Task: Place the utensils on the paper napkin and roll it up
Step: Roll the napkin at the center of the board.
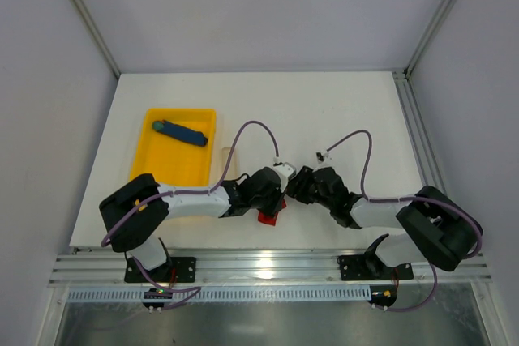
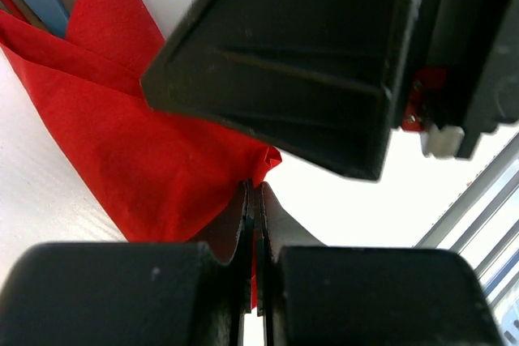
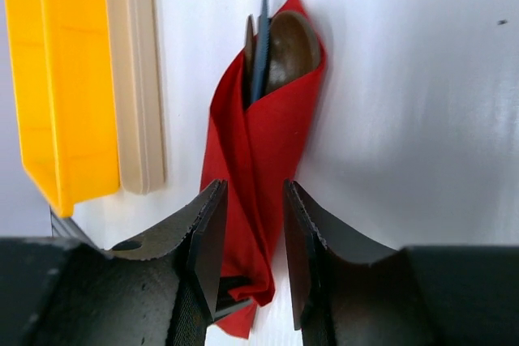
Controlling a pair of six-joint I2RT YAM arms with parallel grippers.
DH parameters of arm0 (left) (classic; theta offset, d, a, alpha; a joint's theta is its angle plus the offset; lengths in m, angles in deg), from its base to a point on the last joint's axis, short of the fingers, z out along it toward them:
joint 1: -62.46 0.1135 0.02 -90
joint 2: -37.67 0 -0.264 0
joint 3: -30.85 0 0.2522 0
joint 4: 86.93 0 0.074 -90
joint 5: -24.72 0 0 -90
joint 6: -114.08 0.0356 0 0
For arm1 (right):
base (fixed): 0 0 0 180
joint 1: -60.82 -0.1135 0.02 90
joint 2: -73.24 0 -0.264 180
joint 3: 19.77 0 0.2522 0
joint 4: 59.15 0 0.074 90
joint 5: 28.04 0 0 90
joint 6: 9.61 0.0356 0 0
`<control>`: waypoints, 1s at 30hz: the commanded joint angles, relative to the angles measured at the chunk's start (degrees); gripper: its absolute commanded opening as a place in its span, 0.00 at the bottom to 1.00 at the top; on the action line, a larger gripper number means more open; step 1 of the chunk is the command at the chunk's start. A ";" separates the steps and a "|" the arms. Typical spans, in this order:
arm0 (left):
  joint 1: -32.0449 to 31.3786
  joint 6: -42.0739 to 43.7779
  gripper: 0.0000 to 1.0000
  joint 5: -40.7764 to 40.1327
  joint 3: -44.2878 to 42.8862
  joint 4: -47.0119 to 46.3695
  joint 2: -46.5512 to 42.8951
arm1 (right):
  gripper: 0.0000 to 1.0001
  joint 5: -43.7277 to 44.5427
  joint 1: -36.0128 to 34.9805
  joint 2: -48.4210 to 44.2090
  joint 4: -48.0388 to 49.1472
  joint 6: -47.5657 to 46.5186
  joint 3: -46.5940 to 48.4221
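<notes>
Straddling the paper napkin (image 3: 255, 168) with our right gripper (image 3: 253, 200) parted, we see it lying six-to-twelve, utensils (image 3: 288, 46) at twelve; left gripper (image 2: 254, 200) pinches its edge.

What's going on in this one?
The paper napkin is already wrapped around the utensils, whose tips poke out of one end. The left gripper is shut on an edge of the napkin. The right gripper straddles the bundle near its other end, jaws apart and not clamping it. The roll looks loose, not finished.
</notes>
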 commanded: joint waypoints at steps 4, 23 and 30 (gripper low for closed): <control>-0.07 -0.40 0.00 -1.15 0.16 -2.63 -1.17 | 0.41 -10.23 0.15 1.61 4.06 -4.83 0.32; 0.19 -3.12 0.17 -6.07 -3.44 -0.61 -2.56 | 0.04 -13.94 0.06 7.50 6.62 -8.44 -0.30; 5.63 -6.72 0.29 -8.62 -8.71 3.43 -7.14 | 0.04 -14.11 0.06 9.96 8.29 -9.67 -0.30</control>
